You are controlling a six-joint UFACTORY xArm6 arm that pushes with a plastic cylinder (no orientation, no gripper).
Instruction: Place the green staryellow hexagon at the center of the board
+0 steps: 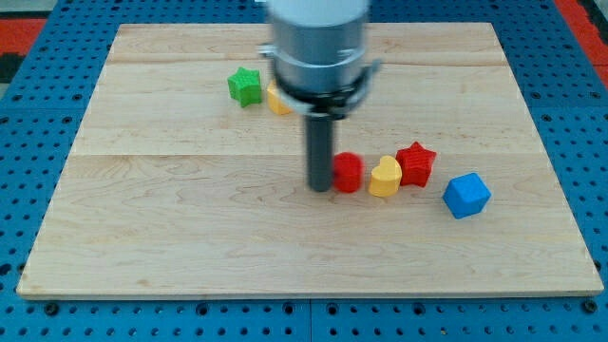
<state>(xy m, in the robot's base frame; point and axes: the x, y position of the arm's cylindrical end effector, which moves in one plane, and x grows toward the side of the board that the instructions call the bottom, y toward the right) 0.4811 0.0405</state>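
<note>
A green star (245,85) lies at the upper left of the wooden board (171,209). A yellow block (277,100), likely the hexagon, sits just right of the star, partly hidden behind the arm. My tip (318,187) rests on the board near its middle, touching the left side of a red round block (349,172). The tip is below and to the right of the green star and yellow block.
A yellow heart-shaped block (385,178), a red star (416,163) and a blue cube-like block (466,195) form a row right of the red block. The arm's grey body (318,43) hides the board's top middle. Blue pegboard (38,76) surrounds the board.
</note>
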